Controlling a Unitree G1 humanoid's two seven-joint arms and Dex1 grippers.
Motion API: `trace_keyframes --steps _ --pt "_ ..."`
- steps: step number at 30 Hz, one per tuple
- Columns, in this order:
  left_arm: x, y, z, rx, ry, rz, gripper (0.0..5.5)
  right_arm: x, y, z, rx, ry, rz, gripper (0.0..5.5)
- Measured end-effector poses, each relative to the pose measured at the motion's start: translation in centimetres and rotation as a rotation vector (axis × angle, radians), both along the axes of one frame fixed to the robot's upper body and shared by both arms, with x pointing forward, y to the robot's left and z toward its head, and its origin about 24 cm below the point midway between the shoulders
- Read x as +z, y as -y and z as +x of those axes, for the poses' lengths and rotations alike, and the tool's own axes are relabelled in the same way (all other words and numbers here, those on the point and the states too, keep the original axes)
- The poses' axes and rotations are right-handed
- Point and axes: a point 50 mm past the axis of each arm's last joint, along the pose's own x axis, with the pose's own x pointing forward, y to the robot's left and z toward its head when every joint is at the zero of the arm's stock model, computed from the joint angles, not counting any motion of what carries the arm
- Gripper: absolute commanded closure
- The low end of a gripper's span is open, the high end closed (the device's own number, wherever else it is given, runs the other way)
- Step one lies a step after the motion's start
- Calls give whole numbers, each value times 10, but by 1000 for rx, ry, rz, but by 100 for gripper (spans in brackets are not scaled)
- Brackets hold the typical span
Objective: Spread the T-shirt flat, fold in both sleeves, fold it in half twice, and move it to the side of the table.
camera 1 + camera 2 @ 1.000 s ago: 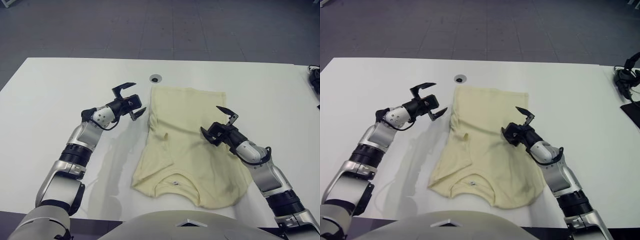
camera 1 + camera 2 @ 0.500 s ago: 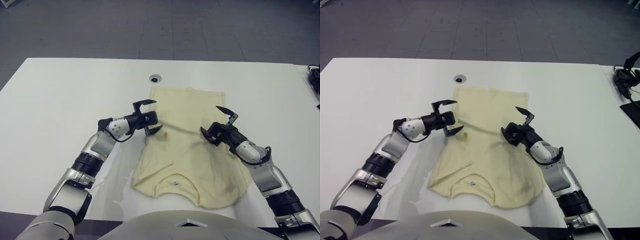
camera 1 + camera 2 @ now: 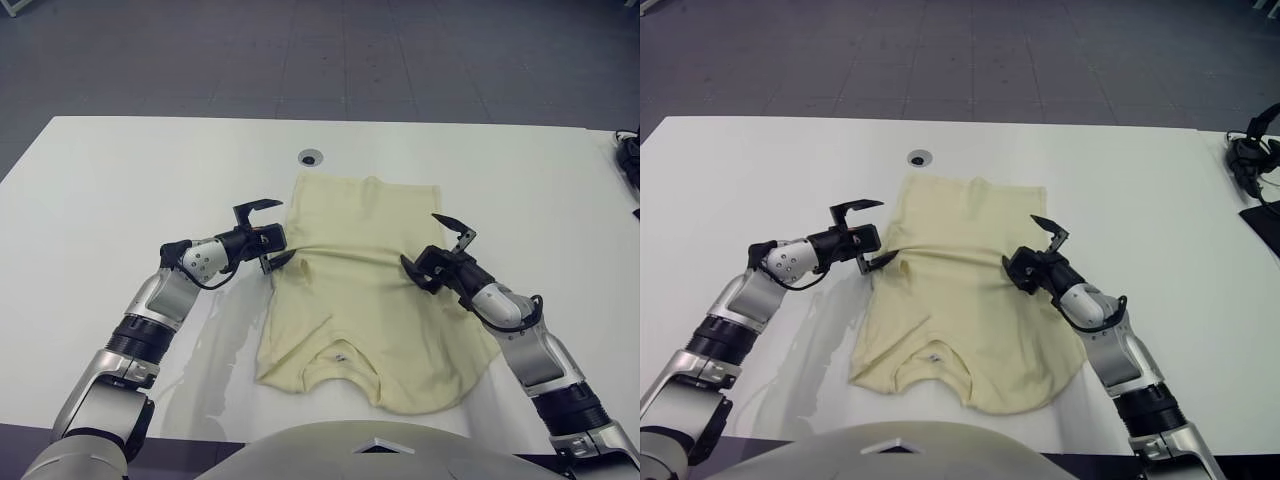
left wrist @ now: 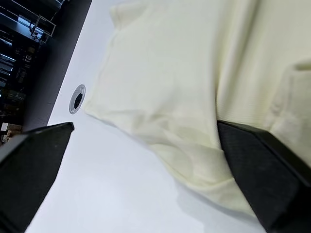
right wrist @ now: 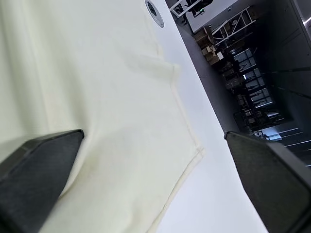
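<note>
Left gripper (image 3: 268, 235), left of centre in the head views: fingers wide apart, clamped on nothing. Its lower finger (image 4: 257, 165) lies against the left edge of the T-shirt (image 3: 370, 300), where the cloth is gathered into a small fold. The upper finger stands clear above the bare table (image 3: 120, 180).

Right gripper (image 3: 436, 243), right of centre: fingers likewise spread and holding nothing, poised over the right half of the shirt. Whether the lower finger presses the cloth cannot be told.

The T-shirt, pale yellow, lies at the middle of the frame on the white table, between the two arms. Its collar (image 3: 338, 354) points toward the lower edge of the frame and its hem (image 3: 365, 183) toward the upper edge. A shallow crease runs across the cloth from one gripper to the other. The lower right corner is rounded and slightly rumpled.

A round cable hole (image 3: 312, 157) sits in the tabletop just above and left of the hem. A dark cabled object (image 3: 1250, 152) rests at the far right edge of the table.
</note>
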Motion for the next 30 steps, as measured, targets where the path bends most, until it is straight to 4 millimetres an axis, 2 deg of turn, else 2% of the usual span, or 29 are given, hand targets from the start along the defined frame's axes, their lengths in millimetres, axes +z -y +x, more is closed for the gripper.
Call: trace_keyframes --steps 12,18,30 --pt "5 -2 -12 -51 -59 -69 11 0 0 0 0 0 -1 10" --pt "7 -15 -11 -21 -66 -29 11 0 0 0 0 -1 -2 10" --pt "4 -23 -5 15 -61 10 11 0 0 0 0 -1 -3 10"
